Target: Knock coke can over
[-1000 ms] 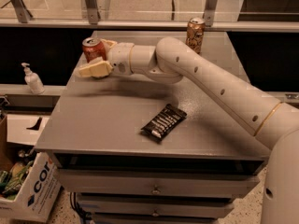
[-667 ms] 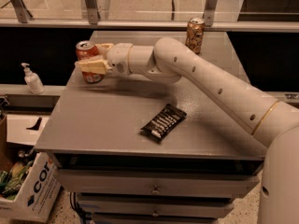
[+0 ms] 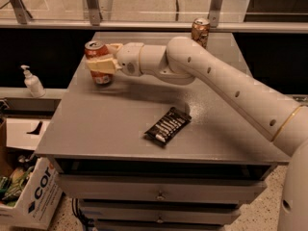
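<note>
Coke can (image 3: 97, 62) stands on the table (image 3: 96, 129), at the table's far-left part, close to the left edge. Red-orange body, silver top, top leaning slightly toward the table's left side, base on or just above the table surface, hard to say which.

Claw (image 3: 102, 64) is right at the can, above the table's far-left area. A cream part of it crosses the can's front at mid-height, so claw and can touch. The claw is clamped on the can.

White arm (image 3: 216, 78) reaches in from the table's right side and runs diagonally over the table's back half to the claw.

Brown-gold can (image 3: 200, 30) stands upright at the table's far edge, right of centre, partly behind the arm, well apart from the coke can.

Dark snack wrapper (image 3: 167, 125) lies flat near the table's front edge, about centre, angled.

Pump bottle (image 3: 32, 82) sits on a ledge off the table's left side.

Cardboard box (image 3: 33, 196) sits on the floor below the table's front-left corner.

Drawer (image 3: 159, 189) with a small knob is under the table's front edge.
</note>
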Robot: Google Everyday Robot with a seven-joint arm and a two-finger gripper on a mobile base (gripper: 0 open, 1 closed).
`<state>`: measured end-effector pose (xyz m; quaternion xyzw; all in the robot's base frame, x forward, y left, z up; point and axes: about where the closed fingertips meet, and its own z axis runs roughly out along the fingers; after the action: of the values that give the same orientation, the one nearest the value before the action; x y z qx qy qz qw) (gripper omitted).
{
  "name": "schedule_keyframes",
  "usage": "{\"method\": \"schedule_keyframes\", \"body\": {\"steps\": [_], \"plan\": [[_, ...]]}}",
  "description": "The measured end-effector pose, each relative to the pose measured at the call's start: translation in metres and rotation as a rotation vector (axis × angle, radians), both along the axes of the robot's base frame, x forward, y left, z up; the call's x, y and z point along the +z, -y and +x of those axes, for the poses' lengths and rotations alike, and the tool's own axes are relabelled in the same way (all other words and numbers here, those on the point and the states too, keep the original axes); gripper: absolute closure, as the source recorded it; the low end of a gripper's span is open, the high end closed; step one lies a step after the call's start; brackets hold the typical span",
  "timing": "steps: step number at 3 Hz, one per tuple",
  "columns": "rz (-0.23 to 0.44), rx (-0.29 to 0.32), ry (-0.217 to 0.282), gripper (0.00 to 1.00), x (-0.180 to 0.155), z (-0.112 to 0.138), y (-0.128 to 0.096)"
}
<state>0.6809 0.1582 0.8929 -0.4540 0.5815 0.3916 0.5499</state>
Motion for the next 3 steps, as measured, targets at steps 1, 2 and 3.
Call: {"method": "schedule_keyframes", "body": {"steps": [1, 2, 3], "plan": [[-0.020, -0.027, -0.028, 1.00, 0.009, -0.010, 0.044], [-0.088, -0.061, -0.042, 1.00, 0.013, -0.026, 0.097], [-0.215, -0.086, -0.028, 1.00, 0.011, -0.043, 0.135]]}}
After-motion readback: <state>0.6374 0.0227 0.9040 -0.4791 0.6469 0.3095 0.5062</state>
